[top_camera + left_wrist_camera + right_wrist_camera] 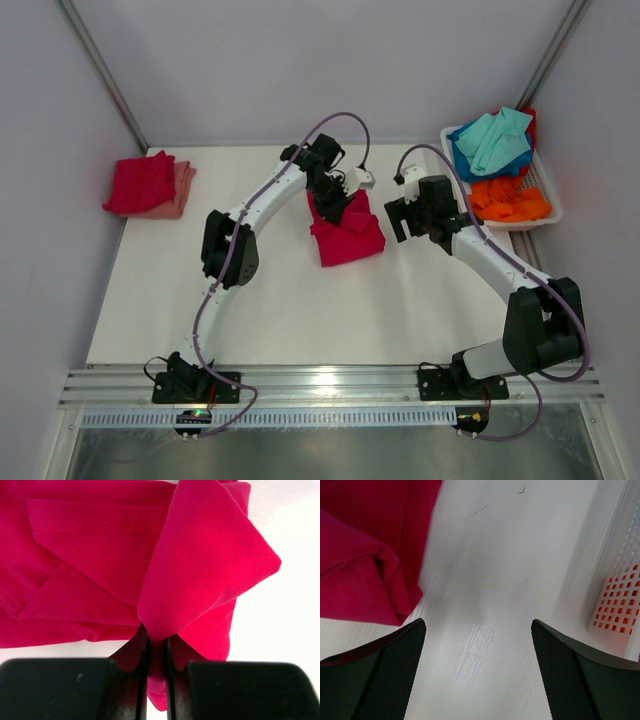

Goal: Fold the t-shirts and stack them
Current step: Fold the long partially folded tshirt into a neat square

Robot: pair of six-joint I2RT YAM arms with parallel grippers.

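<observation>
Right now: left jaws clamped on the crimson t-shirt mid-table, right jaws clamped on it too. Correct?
Wrong on the right jaws: they stand open over the table beside the crimson t-shirt, holding nothing, as the right wrist view shows. The left jaws are clamped on it mid-table.

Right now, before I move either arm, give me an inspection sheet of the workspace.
Surface: white table, faint scratches.
Job's things: crimson t-shirt mid-table, partly folded; folded stack far left; teal shirt and orange shirt in white basket.
Clutter: nothing seen.
Pincers: left pincer shut on crimson t-shirt's fold; right pincer open over table.
Cables: purple cables loop along both arms.
Surroundings: grey walls, metal rail near edge.
</observation>
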